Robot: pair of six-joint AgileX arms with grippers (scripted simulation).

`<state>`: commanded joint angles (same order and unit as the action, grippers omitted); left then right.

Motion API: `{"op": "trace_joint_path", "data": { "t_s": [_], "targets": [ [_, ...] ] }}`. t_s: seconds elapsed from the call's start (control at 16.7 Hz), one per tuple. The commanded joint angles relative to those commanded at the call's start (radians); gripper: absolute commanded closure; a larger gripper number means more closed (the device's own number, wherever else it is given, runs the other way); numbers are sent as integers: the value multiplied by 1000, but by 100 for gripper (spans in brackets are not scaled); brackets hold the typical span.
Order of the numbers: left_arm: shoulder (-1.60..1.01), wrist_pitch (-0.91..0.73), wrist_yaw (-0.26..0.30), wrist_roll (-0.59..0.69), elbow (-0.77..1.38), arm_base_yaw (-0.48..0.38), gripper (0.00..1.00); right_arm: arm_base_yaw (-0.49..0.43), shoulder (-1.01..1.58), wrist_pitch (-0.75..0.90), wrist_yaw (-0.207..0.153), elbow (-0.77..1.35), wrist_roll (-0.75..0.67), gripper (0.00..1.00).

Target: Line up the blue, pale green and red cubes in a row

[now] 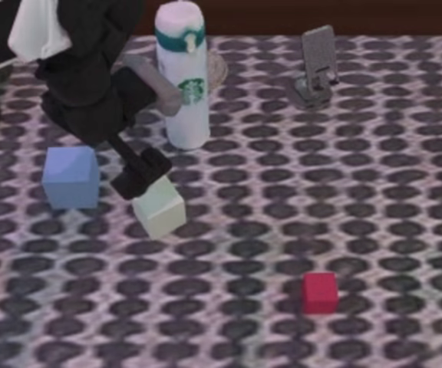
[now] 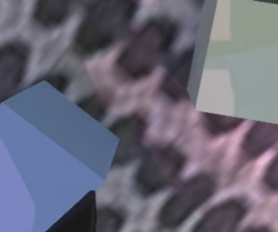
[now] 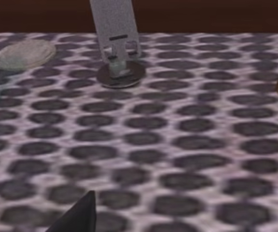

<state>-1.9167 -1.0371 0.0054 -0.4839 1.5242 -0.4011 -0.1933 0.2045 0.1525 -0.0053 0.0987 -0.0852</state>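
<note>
Currently left gripper [image 1: 146,175] hovers near the pale green cube [image 1: 160,210], finger state indeterminate, beside the blue cube [image 1: 70,177].

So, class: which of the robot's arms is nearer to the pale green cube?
Left. The left gripper is close to the pale green cube, at its far edge beside the blue cube. The right arm is out of the top view, so farther off.

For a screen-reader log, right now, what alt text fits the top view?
The left gripper hangs at the pale green cube, beside the blue cube on the patterned table. The red cube sits apart toward the right; a white tumbler and phone stand stand behind.
</note>
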Motion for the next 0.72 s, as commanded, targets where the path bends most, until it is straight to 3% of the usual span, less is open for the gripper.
{"op": "trace_joint_path", "data": {
  "t_s": [0.3, 0.72],
  "targets": [
    [-224, -116, -2, -63, 213, -51, 0, 164, -182, -137, 5, -92, 78, 0],
    [-248, -123, -3, -69, 230, -52, 0, 183, -205, -152, 5, -99, 85, 0]
  ]
}}
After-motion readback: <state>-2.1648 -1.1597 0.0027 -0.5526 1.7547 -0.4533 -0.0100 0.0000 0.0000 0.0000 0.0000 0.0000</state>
